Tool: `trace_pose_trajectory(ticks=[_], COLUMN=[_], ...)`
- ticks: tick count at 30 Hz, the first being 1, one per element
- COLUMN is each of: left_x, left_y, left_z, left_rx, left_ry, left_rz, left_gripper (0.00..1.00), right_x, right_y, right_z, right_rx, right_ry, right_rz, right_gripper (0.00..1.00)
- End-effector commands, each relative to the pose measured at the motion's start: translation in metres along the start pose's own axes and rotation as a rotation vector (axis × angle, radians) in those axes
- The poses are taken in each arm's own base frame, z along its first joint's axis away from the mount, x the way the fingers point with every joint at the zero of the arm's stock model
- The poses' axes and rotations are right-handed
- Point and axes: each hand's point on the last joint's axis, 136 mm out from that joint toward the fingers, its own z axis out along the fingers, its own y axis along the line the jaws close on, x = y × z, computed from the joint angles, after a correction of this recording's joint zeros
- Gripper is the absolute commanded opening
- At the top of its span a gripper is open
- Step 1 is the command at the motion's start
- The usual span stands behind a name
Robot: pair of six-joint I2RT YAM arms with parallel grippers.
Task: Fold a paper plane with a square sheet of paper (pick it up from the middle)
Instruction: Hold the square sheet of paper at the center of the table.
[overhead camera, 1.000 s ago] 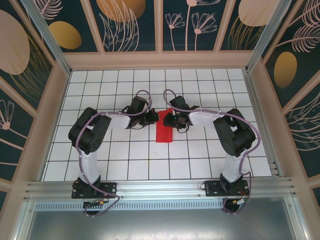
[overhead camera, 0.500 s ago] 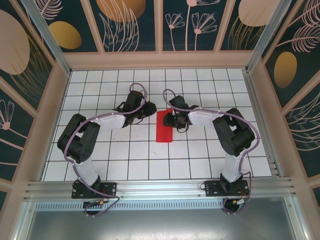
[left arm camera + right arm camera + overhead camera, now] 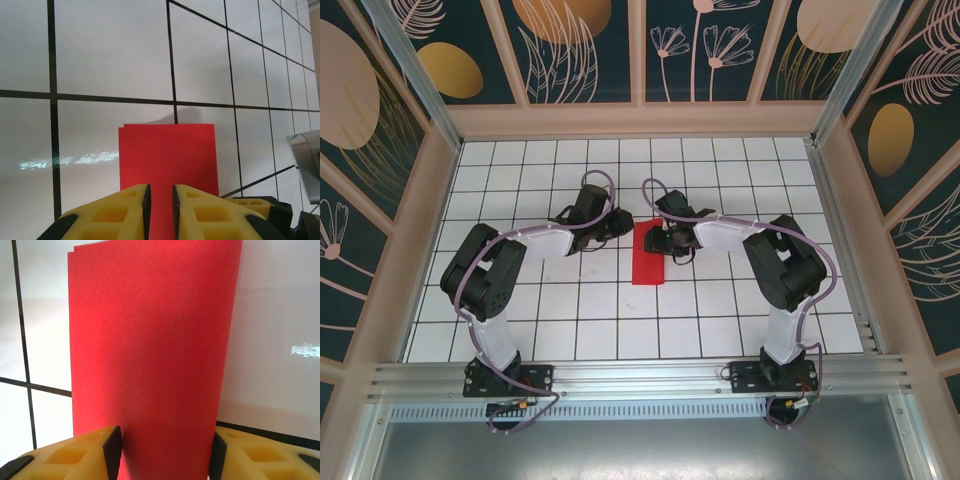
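1. The paper [image 3: 648,255] lies flat near the middle of the table [image 3: 720,310]. It is a narrow red rectangle, with its long side running from 12 to 6 o'clock in the top view.
2. It is no longer a square. In the right wrist view a second edge peeks out along the far left corner, so I judge it to be doubled over: the first half fold looks done.
3. The left gripper [image 3: 623,222] sits at about 11 o'clock from the paper, just beside its far end. In its own view the fingers [image 3: 135,200] stand a narrow slit apart with red showing through the gap. I read them as loosened rather than clamped on the sheet, though I cannot tell whether they touch it.
4. The right gripper [image 3: 662,240] is over the paper's 1 o'clock corner. Its pads [image 3: 112,450] are well apart, with the red sheet spanning the whole space between them – nothing is pinched.
5. What is left is most of the job. No nose corners are turned in, no wings are folded and no pointed dart shape has formed. The crease may need pressing flat before the next fold.
6. Risk: the thin sheet could slide on the glossy tiles when it is next pushed.
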Motion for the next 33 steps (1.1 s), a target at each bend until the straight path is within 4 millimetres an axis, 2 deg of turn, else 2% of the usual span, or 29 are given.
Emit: trace_pose_trajectory(ticks=[1, 33], left_x=[0.008, 0.035], left_y=[0.000, -0.001], left_z=[0.006, 0.022], left_rx=[0.007, 0.097], left_ry=[0.041, 0.151], left_rz=[0.002, -0.041], left_gripper=[0.22, 0.13], right_x=[0.031, 0.039], right_y=[-0.027, -0.032], right_z=[0.027, 0.040], right_rx=[0.099, 0.121], right_ry=[0.105, 0.139], right_rz=[-0.019, -0.011], right_gripper=[0.52, 0.53])
